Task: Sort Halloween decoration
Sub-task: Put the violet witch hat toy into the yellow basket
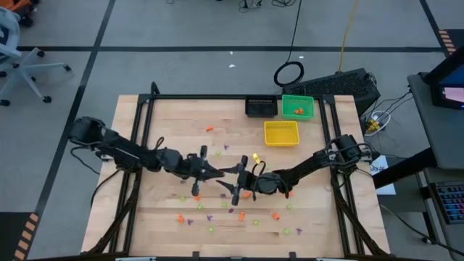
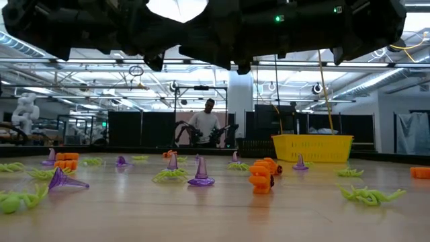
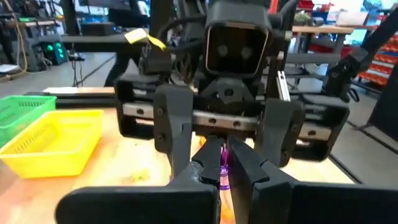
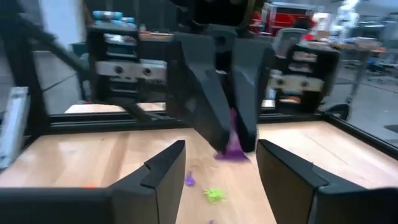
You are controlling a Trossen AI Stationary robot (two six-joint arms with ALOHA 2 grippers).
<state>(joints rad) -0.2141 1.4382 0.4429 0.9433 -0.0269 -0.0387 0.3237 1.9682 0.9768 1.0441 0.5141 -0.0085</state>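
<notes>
The Halloween decoration lies scattered over the wooden table (image 1: 167,116) as tiny purple cones (image 2: 201,171), orange pieces (image 2: 261,177) and light-green spiders (image 2: 368,195). My two grippers face each other above the table's middle. My left gripper (image 3: 222,169) comes from the left and is shut on one purple trinket (image 4: 233,148). My right gripper (image 4: 221,150) comes from the right and is open. Its fingers stand wide on either side of the left fingertips and the trinket, touching neither. In the high view the left gripper (image 1: 226,174) and the right gripper (image 1: 241,183) nearly meet. My left gripper pinches the purple trinket between its two fingertips (image 3: 202,173), which lie roughly level and come from the table's left side. The trinket's wider lower edge (image 4: 231,155) sticks out below the fingertips. It is lifted clear of the table.
At the far right of the table stand a black bin (image 1: 261,107), a green bin (image 1: 297,107) holding orange pieces, and a yellow bin (image 1: 281,133). Loose trinkets lie mostly on the near half of the table. A person (image 2: 205,124) stands in the room beyond the far edge.
</notes>
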